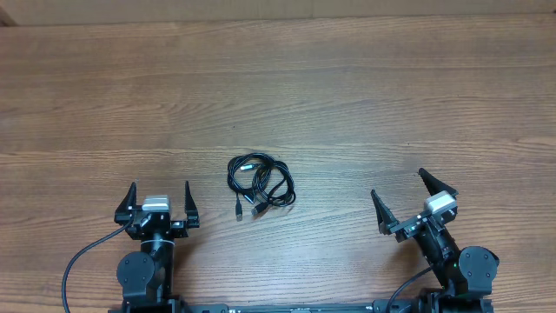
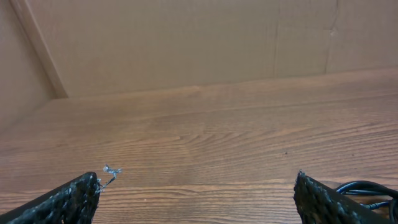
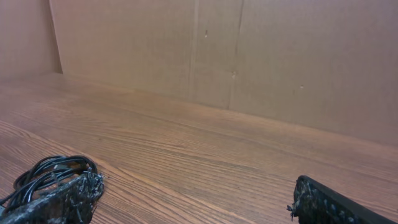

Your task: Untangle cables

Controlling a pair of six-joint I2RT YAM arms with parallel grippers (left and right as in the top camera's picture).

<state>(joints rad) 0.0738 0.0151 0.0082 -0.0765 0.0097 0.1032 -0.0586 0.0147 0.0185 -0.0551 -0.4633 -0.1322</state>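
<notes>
Left gripper (image 1: 160, 186) and right gripper (image 1: 398, 183) both gape, empty. The cables (image 1: 261, 183) look light, limp, slippery; I'd pinch an outer loop.

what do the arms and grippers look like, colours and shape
The left arm and right arm are black with round joint housings. The left gripper and right gripper each have two tapering, pointed black fingers with a rough, pebbled inner face, set ahead of a light grey block. A thick black wire curves out from each arm.

Black left claw (image 1: 160, 185), right claw (image 1: 398, 183): pointed, textured; wrist blocks (image 1: 155, 204) seemingly silver.
</notes>
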